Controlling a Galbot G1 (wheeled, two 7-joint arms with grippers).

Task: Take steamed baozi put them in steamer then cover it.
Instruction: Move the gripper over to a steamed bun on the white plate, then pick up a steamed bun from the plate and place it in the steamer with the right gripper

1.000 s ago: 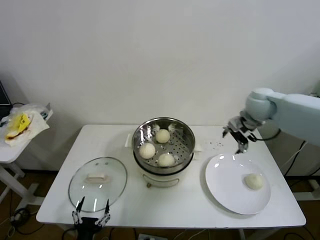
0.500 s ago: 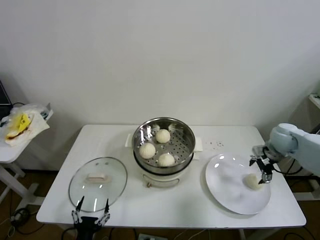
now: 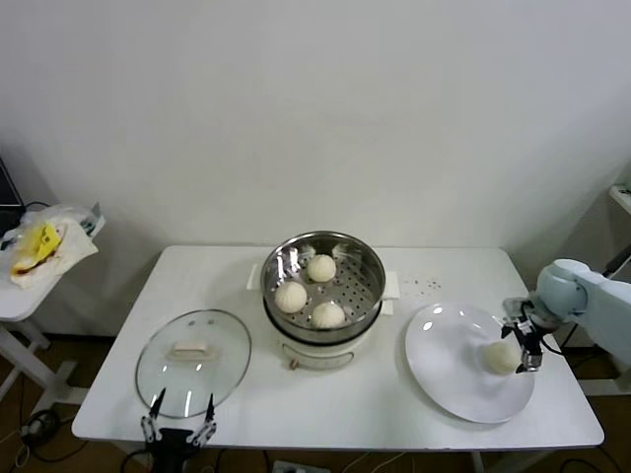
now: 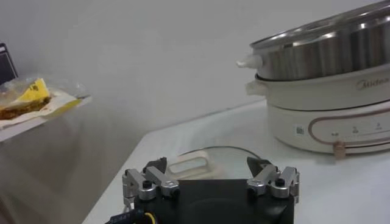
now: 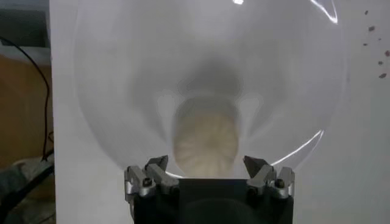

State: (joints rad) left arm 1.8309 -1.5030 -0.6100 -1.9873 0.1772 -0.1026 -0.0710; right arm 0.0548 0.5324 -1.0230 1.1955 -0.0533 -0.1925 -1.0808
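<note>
One last soft, squashable baozi [image 3: 500, 357] is sitting on the plate [image 3: 444, 370] at right, the right gripper [image 3: 524, 345] hovering with jaws spread, likely needing a gentle side pinch.

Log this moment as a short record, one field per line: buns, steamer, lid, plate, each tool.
buns in steamer: three
bun on plate: one
steamer: uncovered, mid-table
lid: flat on the table, on the steamer's left
plate: on the steamer's right
right tool: open, at the plate bun, not closed on it
left tool: open, parked at the table's near edge by the lid
</note>
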